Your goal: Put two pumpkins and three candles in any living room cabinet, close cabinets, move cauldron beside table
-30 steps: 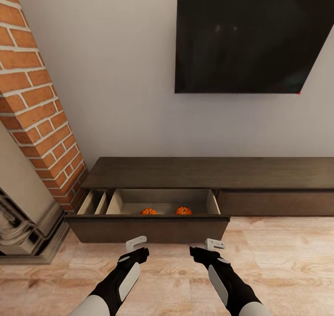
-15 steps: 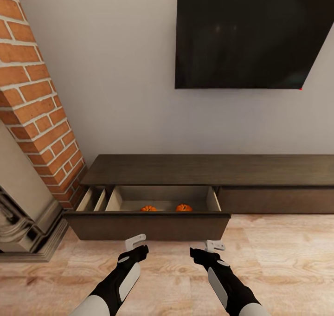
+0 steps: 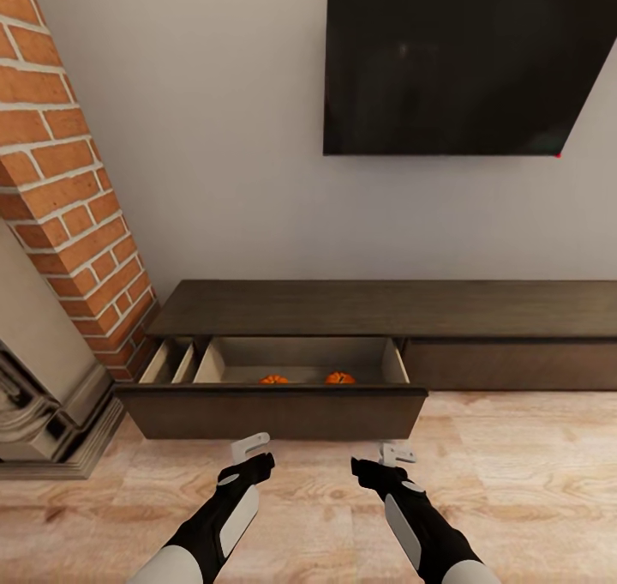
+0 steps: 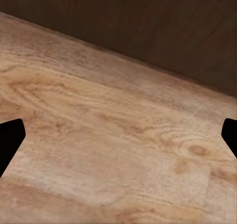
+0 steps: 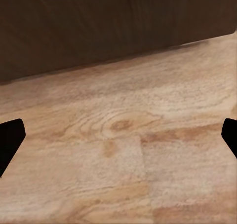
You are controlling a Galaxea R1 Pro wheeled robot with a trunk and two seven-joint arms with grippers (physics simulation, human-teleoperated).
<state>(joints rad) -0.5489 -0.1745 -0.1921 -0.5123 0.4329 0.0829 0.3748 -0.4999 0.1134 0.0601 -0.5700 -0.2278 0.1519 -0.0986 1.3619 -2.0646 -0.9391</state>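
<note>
Dark-brown wood, matt and flat-fronted, forms the cabinet (image 3: 386, 310), a long low unit running across the middle of the head view against a plain pale wall (image 3: 231, 138). Its left drawer (image 3: 274, 412) stands pulled out toward the lower centre of the frame, showing pale wood insides. Two pumpkins lie inside near the drawer's front panel, well apart from each other: the left pumpkin (image 3: 274, 379) and the right pumpkin (image 3: 339, 377), both bright orange, ribbed and squat, each half hidden behind the front panel's upper edge. A narrower pale compartment (image 3: 169, 363) shows at the drawer's left end.

A red brick column (image 3: 64, 181) slants down the upper left of the frame, with a grey stone moulded base (image 3: 47, 412) below it at the left edge. A black flat screen (image 3: 463, 61) hangs on the wall at upper right.

Light wood-grain floor (image 3: 514, 481) with broad planks fills the lower part. The left tool (image 3: 251, 448) and the right tool (image 3: 396, 454), black with black fingers, hover over the floor just in front of the drawer. In both wrist views the black fingertips sit wide apart at the frame edges, with only floor and the dark cabinet front between them: both tools are released and hold nothing.
</note>
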